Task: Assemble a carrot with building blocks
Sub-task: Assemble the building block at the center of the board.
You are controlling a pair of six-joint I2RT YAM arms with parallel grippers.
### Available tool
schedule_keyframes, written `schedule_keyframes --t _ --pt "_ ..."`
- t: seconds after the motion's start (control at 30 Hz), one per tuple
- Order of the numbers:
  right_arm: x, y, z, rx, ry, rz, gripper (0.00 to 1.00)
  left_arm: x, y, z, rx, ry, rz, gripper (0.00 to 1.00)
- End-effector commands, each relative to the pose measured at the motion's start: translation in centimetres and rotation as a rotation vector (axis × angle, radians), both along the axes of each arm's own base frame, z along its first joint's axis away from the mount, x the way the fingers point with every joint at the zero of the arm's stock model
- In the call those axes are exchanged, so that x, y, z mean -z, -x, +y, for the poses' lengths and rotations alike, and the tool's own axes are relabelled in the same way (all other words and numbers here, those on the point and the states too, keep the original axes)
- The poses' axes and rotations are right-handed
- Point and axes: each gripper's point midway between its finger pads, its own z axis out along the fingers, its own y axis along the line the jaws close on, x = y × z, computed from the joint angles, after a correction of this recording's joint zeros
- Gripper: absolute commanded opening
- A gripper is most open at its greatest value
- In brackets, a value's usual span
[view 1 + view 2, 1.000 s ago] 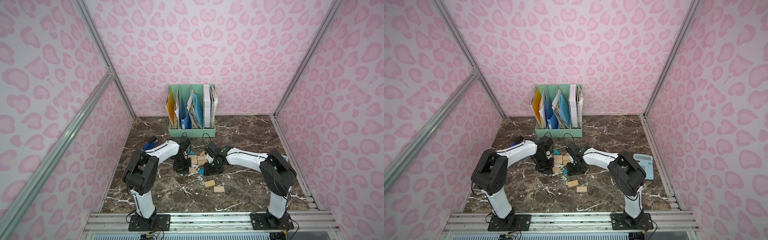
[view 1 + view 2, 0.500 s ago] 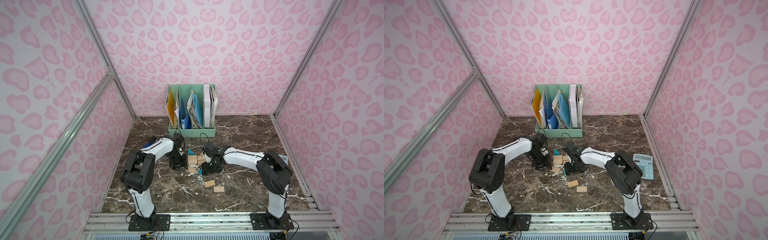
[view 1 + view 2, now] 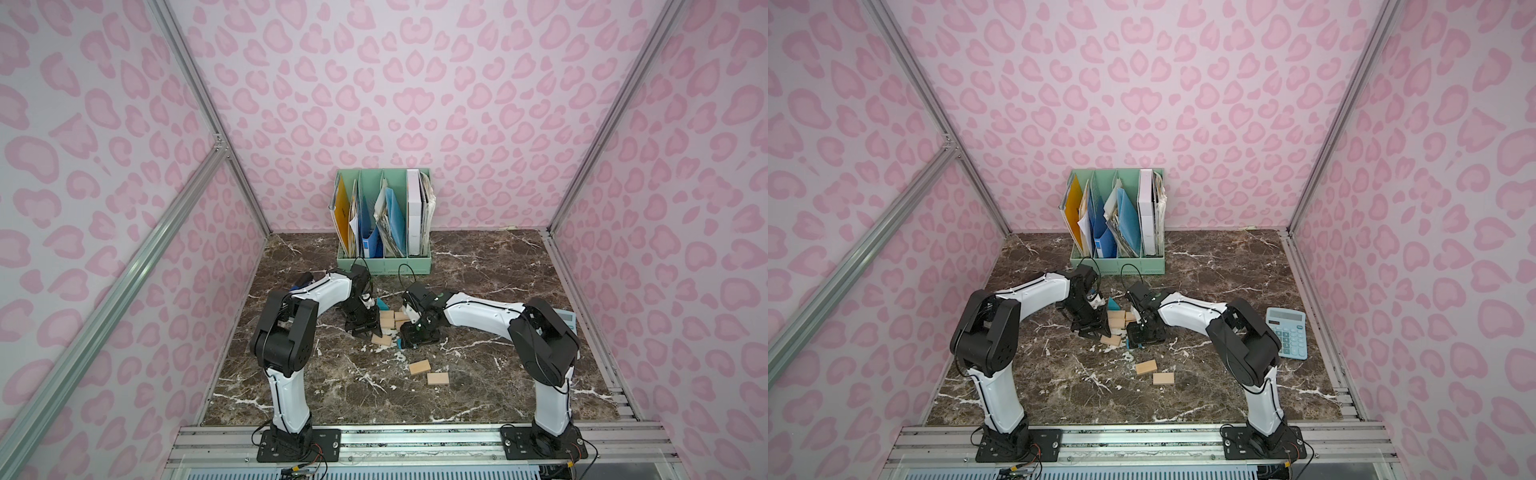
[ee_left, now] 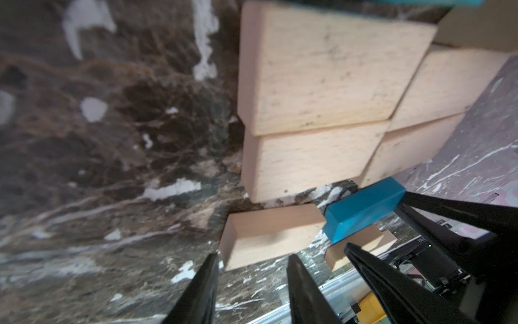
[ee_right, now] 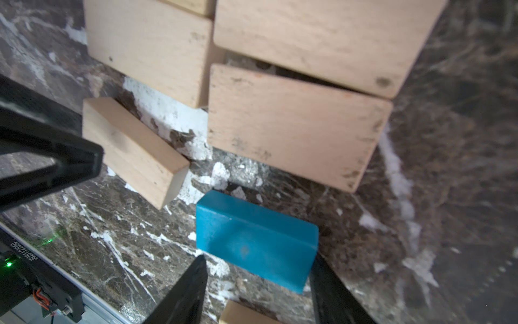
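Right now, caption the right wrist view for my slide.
Right claw flanks the teal rectangular block near pale tan wooden rectangular blocks.

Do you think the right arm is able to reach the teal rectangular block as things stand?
Probably yes: the right gripper stands open with a finger on each side of the teal rectangular block, nothing between.

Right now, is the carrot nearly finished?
Maybe halfway. Done: several tan blocks sit packed together, with the teal triangle at their far end. In hand: the right gripper straddles the teal block, and the open left gripper points at a loose tan block. Left: two spare tan blocks lie apart, nearer the front.
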Motion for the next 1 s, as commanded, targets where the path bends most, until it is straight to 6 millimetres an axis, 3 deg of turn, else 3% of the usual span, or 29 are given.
schedule_keyframes --t 0.0,0.3,0.6,0.8,0.87,0.97 --pt "1.3 0.3 -0.9 0.013 0.046 0.022 0.59 0.2 0.1 -0.4 -0.008 0.027 0.012 0.41" --pt "1.7 0.1 -1.3 0.038 0.044 0.035 0.51 0.4 0.2 -0.7 -0.048 0.04 0.029 0.38" --pt "1.7 0.0 -1.7 0.065 0.032 0.039 0.46 0.6 1.7 -0.9 -0.058 0.058 0.055 0.36" --pt "0.6 -0.2 -2.5 0.078 0.067 0.005 0.53 0.2 1.5 -0.9 -0.051 0.049 0.047 0.35" --pt "-0.8 -0.2 -2.3 0.066 0.067 -0.032 0.49 -0.2 1.2 -0.9 -0.047 0.044 0.037 0.36" --pt "-1.7 0.4 -1.6 0.035 0.062 -0.047 0.31 -0.3 0.7 -1.1 -0.044 0.049 0.036 0.36"
